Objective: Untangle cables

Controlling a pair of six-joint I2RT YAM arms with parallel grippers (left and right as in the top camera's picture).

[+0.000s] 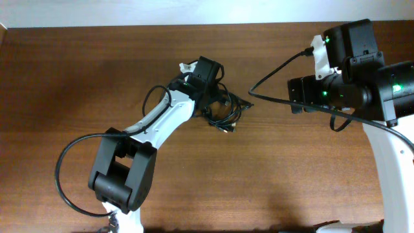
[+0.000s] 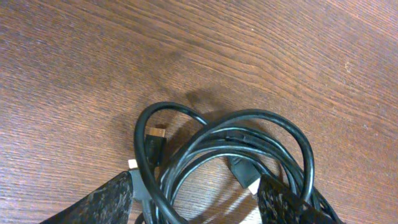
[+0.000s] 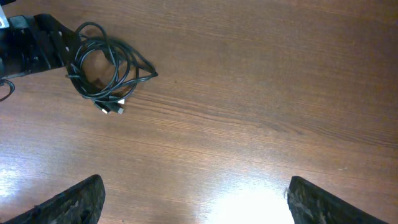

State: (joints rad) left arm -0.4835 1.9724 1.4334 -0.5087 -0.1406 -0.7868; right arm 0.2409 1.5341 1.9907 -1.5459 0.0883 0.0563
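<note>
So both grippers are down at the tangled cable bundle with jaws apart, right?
No, only the left gripper straddles the cable bundle. The right gripper hangs over the wooden table well away from it, as the right wrist view shows. Both do have jaws apart.

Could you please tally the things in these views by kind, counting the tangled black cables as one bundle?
Cable bundle: 1
Robot arms: 2 (left arm, right arm)
Total: 3
</note>
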